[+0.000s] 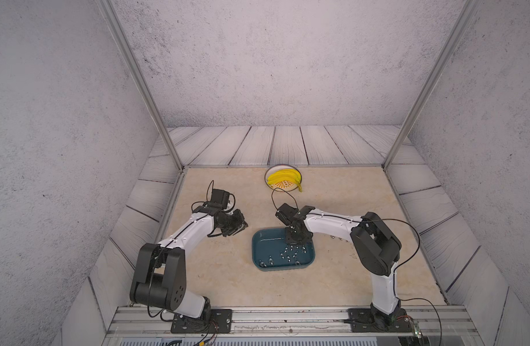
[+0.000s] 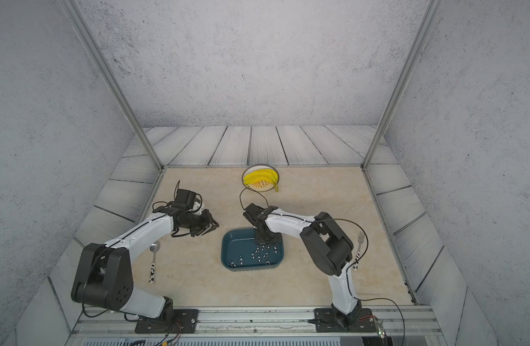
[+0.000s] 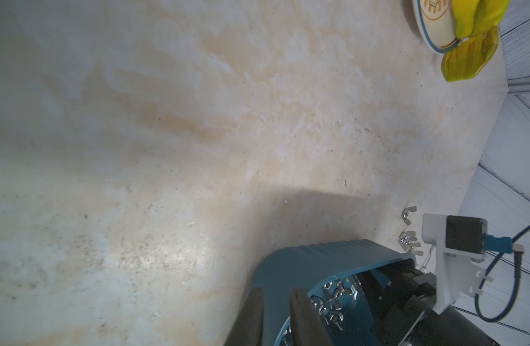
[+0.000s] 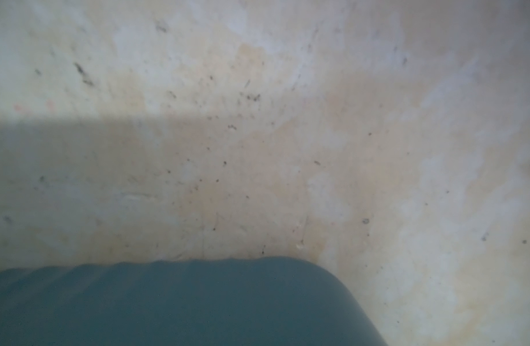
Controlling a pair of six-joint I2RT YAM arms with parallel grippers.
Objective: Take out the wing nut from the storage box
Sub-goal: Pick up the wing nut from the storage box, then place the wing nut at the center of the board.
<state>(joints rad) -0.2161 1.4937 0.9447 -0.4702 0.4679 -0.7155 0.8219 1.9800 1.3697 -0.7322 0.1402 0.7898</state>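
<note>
Right claw [image 1: 297, 243] pointing down, closed; left claw [image 3: 276, 316] raised, angled downward, narrowly parted.

Soft light, blurred right-wrist view

Table [image 1: 227, 278] is bare on the near side of the storage box [image 1: 266, 244] and between it and the left arm, so approach is open there. The right gripper [image 1: 297, 243] occupies the box's far right corner. Wing nuts [image 1: 289, 254] litter the near half. The part toward the left arm is bare except for its near corner. Loose nuts [image 3: 409, 239] lie outside, apparently just beyond the right rim. The plate [image 1: 280, 186] stands well apart.
</note>
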